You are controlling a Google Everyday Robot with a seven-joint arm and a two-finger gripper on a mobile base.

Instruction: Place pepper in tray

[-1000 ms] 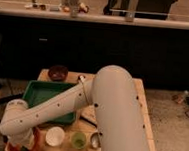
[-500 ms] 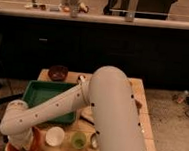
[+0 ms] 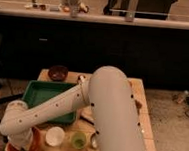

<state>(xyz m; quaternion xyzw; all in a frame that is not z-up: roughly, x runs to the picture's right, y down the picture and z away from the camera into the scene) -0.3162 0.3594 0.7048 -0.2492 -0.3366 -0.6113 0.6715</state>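
Note:
The green tray [image 3: 49,102] lies on the left half of the wooden table, and my white arm crosses over its front right part. My gripper [image 3: 19,142] is at the bottom left, in front of the tray, pointing down into a round orange bowl [image 3: 33,142]. It is shut, and my wrist hides what is under it. The pepper is hidden from view.
A dark brown bowl [image 3: 58,72] stands behind the tray. A white cup [image 3: 55,135] and a small green cup [image 3: 78,140] sit at the table's front, right of the orange bowl. A dark counter [image 3: 143,24] runs along the back. The floor lies to the right.
The gripper has closed over the orange bowl. The arm has hardly moved.

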